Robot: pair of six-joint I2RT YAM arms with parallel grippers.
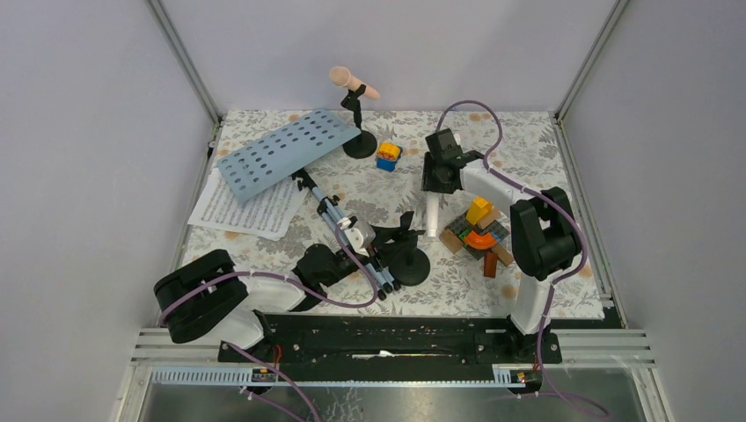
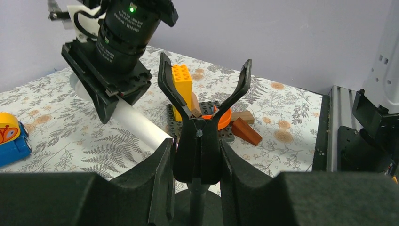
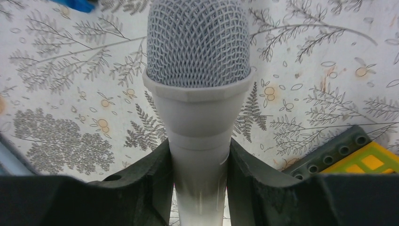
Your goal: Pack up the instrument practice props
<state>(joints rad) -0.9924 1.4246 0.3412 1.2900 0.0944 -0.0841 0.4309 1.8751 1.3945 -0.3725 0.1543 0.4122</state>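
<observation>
table (image 1: 528,158): floral cloth over the whole thing, everything below sits on it.
music rack (image 1: 286,154): light blue with holes, lying tilted at the back left, not standing.
sheet music pages (image 1: 246,211): white, spread flat at the left, back edge tucked under the rack.
tripod legs (image 1: 327,214): folded together, running from the rack's near edge toward the near middle, ending just beside the near holder's base.
left claw (image 2: 197,155): well above the table at the near middle, fingers closed in on both sides of the near mic holder's clip body, so it's gripping that.
right claw (image 3: 200,160): right of centre, clamped on the white microphone's handle just under the head collar.
near mic holder (image 1: 406,264): black, round base on the cloth, upright, forked clip open at the top with nothing in it.
back mic holder (image 1: 359,145): black, round base at the back middle, just right of the rack's corner, upright.
white microphone (image 3: 197,42): up in the right claw, handle slanting down toward the near holder. can't tell if its tail end touches the cloth.
pink microphone (image 1: 354,83): sitting in the back holder's clip, tilted.
toy block pile (image 1: 479,233): yellow, orange and dark pieces, right side, beside the right arm.
brown wooden block (image 2: 245,132): leaning at the edge of that pile.
blue and yellow block (image 1: 387,156): on its own, just right of the back holder's base.
</observation>
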